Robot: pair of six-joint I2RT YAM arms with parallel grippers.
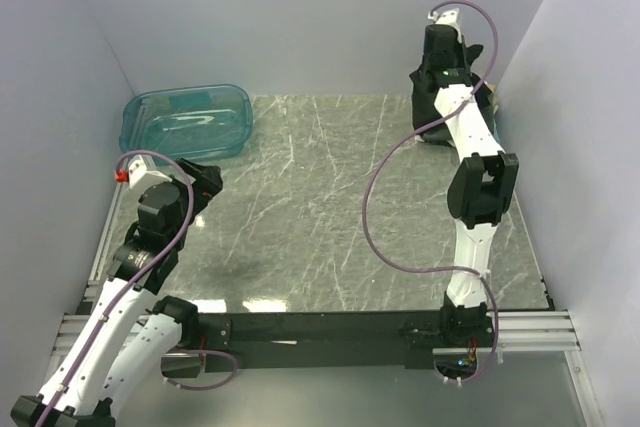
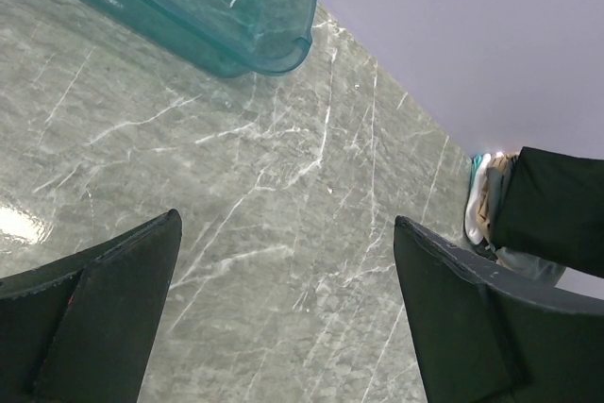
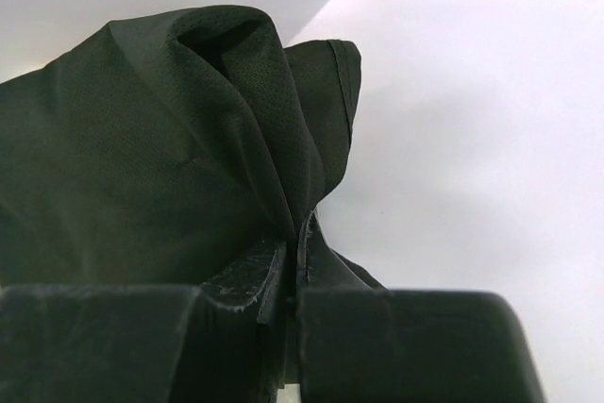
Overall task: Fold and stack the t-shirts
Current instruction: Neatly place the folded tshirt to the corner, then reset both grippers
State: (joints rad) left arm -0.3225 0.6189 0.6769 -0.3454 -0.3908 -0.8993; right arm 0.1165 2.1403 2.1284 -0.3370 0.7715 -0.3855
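My right gripper (image 3: 294,254) is shut on a bunched fold of the plain black t-shirt (image 3: 142,167), held up against the pale wall. In the top view that gripper (image 1: 441,67) is at the far right corner, with black cloth (image 1: 428,125) hanging below it. In the left wrist view the black shirt (image 2: 557,209) hangs over a small pile with white and tan shirts (image 2: 483,203) at the far corner. My left gripper (image 2: 288,222) is open and empty above bare marble tabletop; in the top view it (image 1: 207,180) is at the left side. The grey-green shirt shows in the pile under the black one.
A translucent teal plastic bin (image 1: 186,123) stands at the far left of the table, also in the left wrist view (image 2: 226,7). Pale walls close in the table at the back and both sides. The marble tabletop (image 1: 310,217) lies between the arms.
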